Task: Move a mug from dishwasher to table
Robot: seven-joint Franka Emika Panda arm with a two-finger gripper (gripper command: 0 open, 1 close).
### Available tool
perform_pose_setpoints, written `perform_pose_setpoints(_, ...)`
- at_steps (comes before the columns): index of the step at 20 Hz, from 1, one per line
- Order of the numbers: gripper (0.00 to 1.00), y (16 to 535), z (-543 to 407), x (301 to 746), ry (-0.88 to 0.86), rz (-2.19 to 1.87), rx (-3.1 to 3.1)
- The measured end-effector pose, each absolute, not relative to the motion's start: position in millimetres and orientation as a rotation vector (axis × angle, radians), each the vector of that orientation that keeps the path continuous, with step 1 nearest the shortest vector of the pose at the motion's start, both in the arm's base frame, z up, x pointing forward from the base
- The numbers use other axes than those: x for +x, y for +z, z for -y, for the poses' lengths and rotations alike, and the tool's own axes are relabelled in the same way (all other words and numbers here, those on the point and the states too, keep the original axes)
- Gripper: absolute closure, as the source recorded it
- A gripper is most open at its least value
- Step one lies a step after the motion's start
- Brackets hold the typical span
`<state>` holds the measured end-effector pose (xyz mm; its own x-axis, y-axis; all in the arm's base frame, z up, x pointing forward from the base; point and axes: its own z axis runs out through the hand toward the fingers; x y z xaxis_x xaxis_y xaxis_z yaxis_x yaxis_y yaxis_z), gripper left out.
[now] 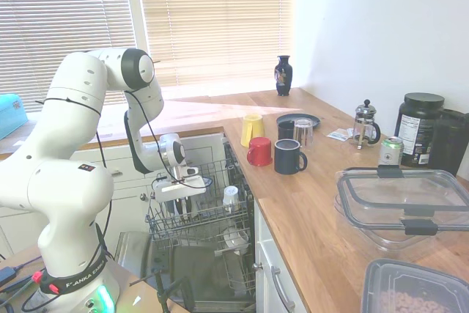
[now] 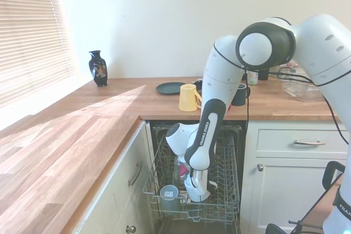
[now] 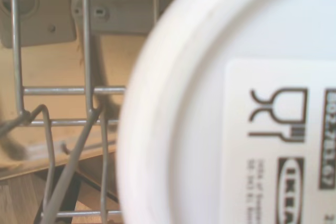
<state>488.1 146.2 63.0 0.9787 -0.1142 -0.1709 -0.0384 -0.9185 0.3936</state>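
A white robot arm reaches down into the open dishwasher, its gripper lowered among the wires of the grey rack between the white cabinets; from either side of the room the fingers are lost behind the wrist and the rack, so I cannot tell whether they are spread or closed, or whether they have hold of anything. Seen from the wrist, the upturned white base of a mug fills most of the picture, its printed label with a glass-and-fork symbol plain to read, with rack wires just beside it. From the first outside camera no white mug can be made out at the gripper itself; a narrower white cup sits in the rack to one side. A blue-grey mug stands in the rack's near corner in the second outside view. Up on the wooden table, a yellow mug, a red mug and a dark blue mug stand together close to the edge above the dishwasher, with a dark vase well behind them by the window
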Motion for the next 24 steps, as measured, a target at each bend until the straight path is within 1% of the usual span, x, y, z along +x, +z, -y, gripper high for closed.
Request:
perform_pose_setpoints(5, 1.0, 94, -156, 493, -0.219, 0.132, 2.742)
perform_pose_setpoints(12, 1.0, 172, -177, 505, -0.049, 0.208, 2.805)
perform_pose_setpoints(19, 1.0, 190, -184, 508, 0.016, 0.316, 2.808)
perform_pose_setpoints(24, 1.0, 221, -185, 516, 0.103, 0.409, 2.833)
